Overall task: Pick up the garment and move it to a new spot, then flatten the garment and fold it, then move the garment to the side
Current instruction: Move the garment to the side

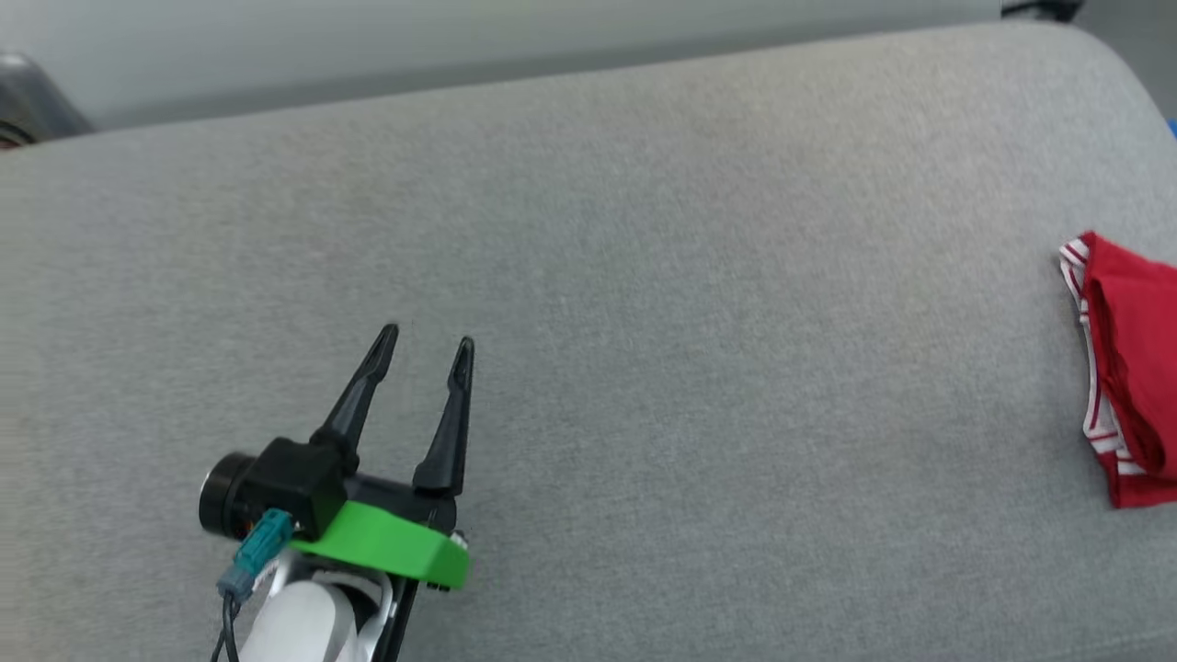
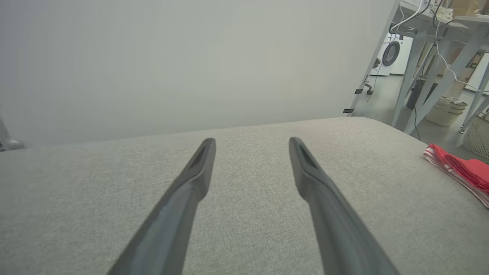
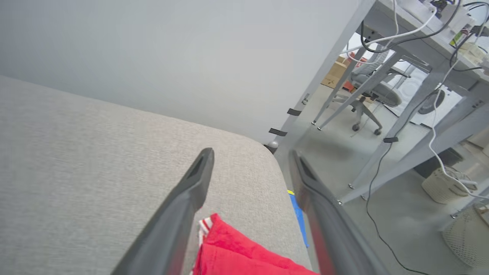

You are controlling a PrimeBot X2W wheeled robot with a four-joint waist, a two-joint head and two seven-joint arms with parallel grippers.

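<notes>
The garment point(image 1: 1133, 368), red with red-and-white striped trim, lies folded at the right edge of the grey padded surface point(image 1: 644, 322), partly cut off by the head view's border. My left gripper point(image 1: 425, 338) hovers open over the bare surface at the lower left, far from the garment. In the left wrist view that gripper point(image 2: 252, 143) holds nothing, and the garment point(image 2: 462, 170) lies far to the right. In the right wrist view my right gripper point(image 3: 250, 154) is open well above the level of the garment point(image 3: 237, 252), whose edge lies between the finger bases near the surface's corner.
A pale wall point(image 2: 191, 57) runs behind the surface. Off its right end are grey metal table legs point(image 3: 382, 114) with hanging cables, an office chair point(image 3: 366, 91), woven baskets point(image 3: 443, 183) on the floor and a strip of blue tape point(image 3: 298, 217).
</notes>
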